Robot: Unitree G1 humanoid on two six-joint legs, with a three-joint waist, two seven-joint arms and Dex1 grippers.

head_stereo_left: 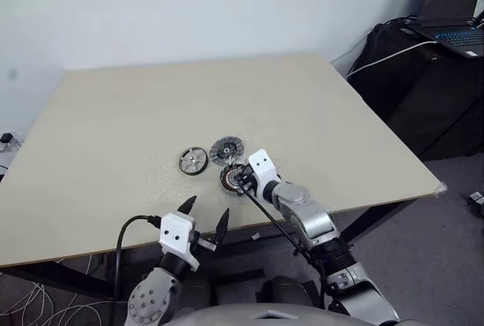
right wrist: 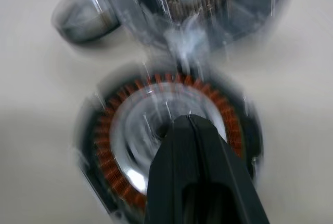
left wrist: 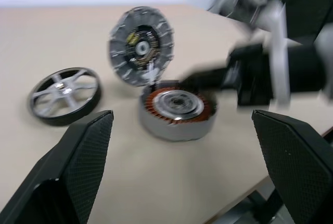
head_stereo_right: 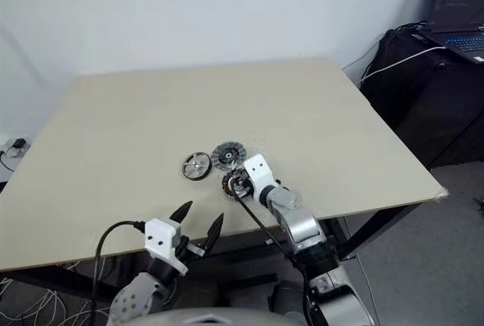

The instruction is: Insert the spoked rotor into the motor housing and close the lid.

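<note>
The motor housing (head_stereo_left: 231, 179), ringed with copper windings, lies near the table's front middle. My right gripper (head_stereo_left: 239, 181) is shut with nothing held, its tips moving above the housing's silvery centre (right wrist: 156, 130). The grey ribbed lid (left wrist: 140, 45) stands tilted just behind the housing, its lower edge at the housing's far rim. To the left of both, the silver spoked rotor (head_stereo_left: 193, 160) lies flat on the table. My left gripper (head_stereo_left: 206, 206) hangs open by the table's front edge, short of the housing, with nothing between its fingers (left wrist: 78, 172).
The beige table (head_stereo_left: 113, 114) has wide bare room on all sides of the three parts. A laptop (head_stereo_left: 456, 4) sits on a dark stand past the table's right edge, with cables around it.
</note>
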